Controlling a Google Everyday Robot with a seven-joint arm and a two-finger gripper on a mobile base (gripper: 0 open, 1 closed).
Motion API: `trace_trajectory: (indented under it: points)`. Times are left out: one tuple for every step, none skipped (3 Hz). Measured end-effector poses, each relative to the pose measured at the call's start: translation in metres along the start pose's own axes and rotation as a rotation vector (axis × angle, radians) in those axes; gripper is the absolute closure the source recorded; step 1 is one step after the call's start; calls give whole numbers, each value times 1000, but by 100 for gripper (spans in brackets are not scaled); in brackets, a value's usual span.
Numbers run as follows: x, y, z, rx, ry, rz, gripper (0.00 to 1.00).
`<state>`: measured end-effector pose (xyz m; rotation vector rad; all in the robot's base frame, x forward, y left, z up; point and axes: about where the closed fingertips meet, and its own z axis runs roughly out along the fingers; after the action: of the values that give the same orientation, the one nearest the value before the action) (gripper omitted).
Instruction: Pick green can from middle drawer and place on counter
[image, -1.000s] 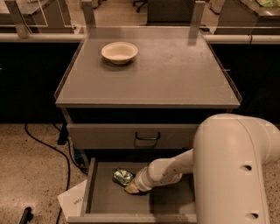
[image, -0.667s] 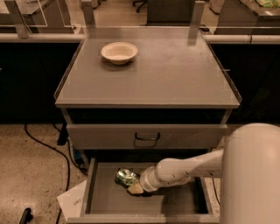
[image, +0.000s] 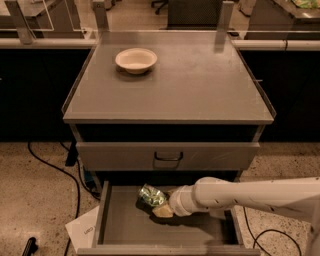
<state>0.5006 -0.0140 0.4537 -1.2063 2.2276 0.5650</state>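
Over the last second the arm (image: 245, 192) has swung low: the bulky white upper part that filled the lower right of the view has moved off to the right, and the forearm now lies almost level across the open middle drawer (image: 122, 227), reaching in from its right side. The gripper (image: 161, 209) has edged a little to the right and sits near the drawer's back edge, about midway along it, its pale tip touching the lower right of the green can (image: 151, 196). The can is tilted there and has risen with the gripper, so it has been lifted. The gripper has closed on the can: its tip is tucked under and behind the can

For the task this reads as the lift stage, with the carry still to do. The counter (image: 200, 85) holds only a cream bowl (image: 136, 60) near its back left corner. The closed drawer with the dark handle (image: 167, 156) sits directly above, so the can probably has to come out forward before rising further
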Motion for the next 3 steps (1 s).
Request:
trace_trajectory:
  points:
    - [-49, 6, -59, 41, 2, -89, 100]
    - [-53, 14, -62, 37, -2, -90, 100]
    - [-72, 34, -85, 57, -39, -140, 100]
